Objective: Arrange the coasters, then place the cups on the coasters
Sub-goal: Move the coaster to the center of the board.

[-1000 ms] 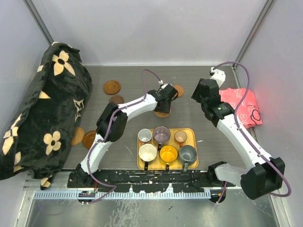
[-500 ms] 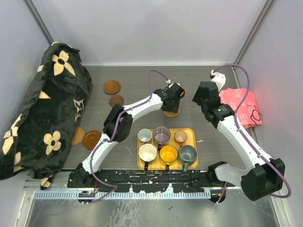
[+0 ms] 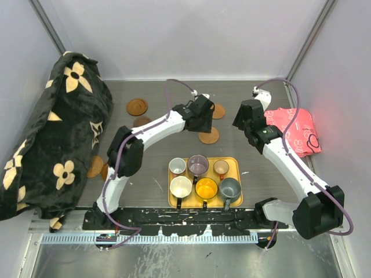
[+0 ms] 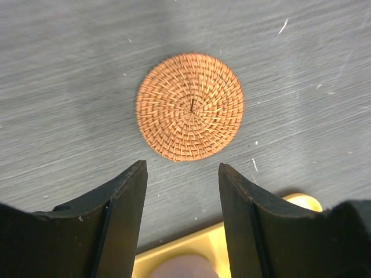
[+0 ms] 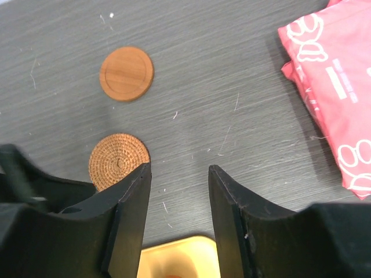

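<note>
My left gripper hovers open and empty just short of a woven coaster that lies flat on the table. A smooth wooden coaster lies behind it. More coasters lie at the left. Several cups stand on the yellow tray, among them white, purple-grey, small brown, orange and grey-green. My right gripper is open over bare table to the right of the woven coaster.
A black flowered blanket fills the left side. A pink packet lies at the right. The tray's far edge shows under both grippers.
My left gripper opened, let go of the woven coaster behind the tray and drew back left and up. The right arm barely shifted.
</note>
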Controlling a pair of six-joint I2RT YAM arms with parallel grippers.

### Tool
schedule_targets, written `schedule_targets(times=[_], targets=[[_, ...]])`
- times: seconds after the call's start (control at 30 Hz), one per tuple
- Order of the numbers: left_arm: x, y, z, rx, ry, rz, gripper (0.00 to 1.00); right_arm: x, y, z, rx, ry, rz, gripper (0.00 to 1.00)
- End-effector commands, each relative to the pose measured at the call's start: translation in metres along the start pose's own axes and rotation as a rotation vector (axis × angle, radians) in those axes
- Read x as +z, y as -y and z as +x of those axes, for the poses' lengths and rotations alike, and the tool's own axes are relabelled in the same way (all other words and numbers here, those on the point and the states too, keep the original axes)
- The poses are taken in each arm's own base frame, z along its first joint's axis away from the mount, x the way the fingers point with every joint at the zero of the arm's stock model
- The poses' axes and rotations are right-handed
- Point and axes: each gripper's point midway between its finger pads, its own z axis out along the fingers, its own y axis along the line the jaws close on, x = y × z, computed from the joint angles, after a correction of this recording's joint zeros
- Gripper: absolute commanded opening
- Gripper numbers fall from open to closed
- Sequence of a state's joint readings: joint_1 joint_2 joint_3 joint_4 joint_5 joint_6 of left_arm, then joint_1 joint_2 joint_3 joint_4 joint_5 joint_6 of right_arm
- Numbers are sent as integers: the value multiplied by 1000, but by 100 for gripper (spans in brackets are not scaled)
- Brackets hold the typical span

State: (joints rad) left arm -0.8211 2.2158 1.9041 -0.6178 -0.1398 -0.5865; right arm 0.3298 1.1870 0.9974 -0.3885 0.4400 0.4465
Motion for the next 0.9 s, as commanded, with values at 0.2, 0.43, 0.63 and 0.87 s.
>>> schedule_targets(times=[0.2,0.43,0.63,0.87], targets=[[-75,-35,-59,-77,199,23,54,32,-46,42,-63,-151,-160,48],[-80,-95,-47,-168,192,-35,54,46,-83,77,-166,-227,-195,47],[-87,-114,-34,-177,195,-60,56,57,-104,102,-208,-267,-214,44],[-97,-130,-29,-198,202,-71,56,77,-116,125,-250,-320,-209,44]])
